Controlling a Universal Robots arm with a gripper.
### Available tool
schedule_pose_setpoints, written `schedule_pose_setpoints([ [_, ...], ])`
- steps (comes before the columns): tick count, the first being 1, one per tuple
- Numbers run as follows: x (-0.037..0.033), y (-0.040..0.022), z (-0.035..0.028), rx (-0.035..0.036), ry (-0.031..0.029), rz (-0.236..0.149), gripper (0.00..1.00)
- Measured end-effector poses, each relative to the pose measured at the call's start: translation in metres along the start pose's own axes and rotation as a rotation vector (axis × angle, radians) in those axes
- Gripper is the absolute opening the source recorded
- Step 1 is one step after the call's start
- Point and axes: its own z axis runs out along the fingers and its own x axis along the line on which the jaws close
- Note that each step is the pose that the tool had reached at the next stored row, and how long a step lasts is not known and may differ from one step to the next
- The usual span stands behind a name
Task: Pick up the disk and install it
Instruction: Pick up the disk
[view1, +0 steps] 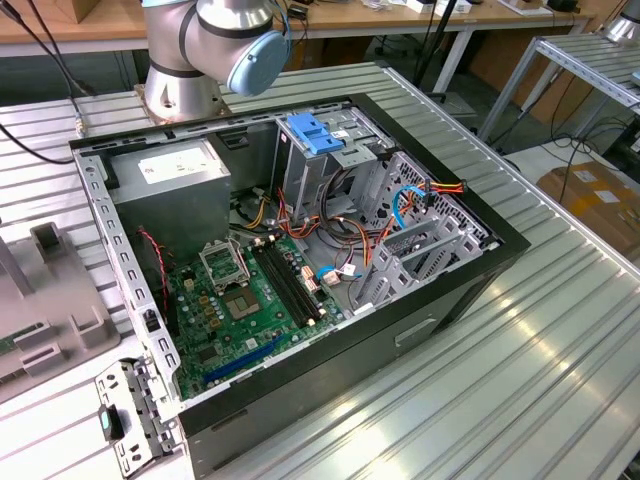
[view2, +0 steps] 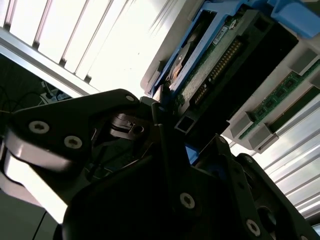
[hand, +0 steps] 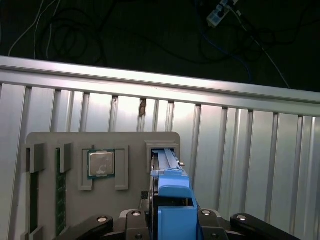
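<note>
The disk (hand: 172, 197) stands on edge in a slot of a grey holder plate (hand: 135, 142), its blue side rails facing the camera. In the second wrist view the disk (view2: 210, 75) shows its green circuit board and blue rails. My gripper (hand: 176, 222) sits right over it, one black finger on each side of the blue end, shut on the disk. The gripper (view2: 165, 125) reaches the disk's near end in the second wrist view. The open computer case (view1: 470, 270) lies on the ribbed table, with its drive cage (view1: 340, 160) under a light-blue latch bracket (view1: 315, 132).
The holder plate also carries a processor chip (hand: 101, 163) and memory sticks (hand: 60, 190); it shows at the exterior view's left (view1: 50, 320). Inside the case are the grey power-supply box (view1: 175, 190), the motherboard (view1: 240, 300) and loose cables (view1: 400, 210). The arm's base (view1: 200, 60) stands behind the case.
</note>
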Motion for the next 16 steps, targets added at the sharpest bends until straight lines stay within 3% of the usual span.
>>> schedule_pose_setpoints([
  [16,-0.0005,0.0005,-0.0108,0.0001,-0.0011,0.000,0.37],
])
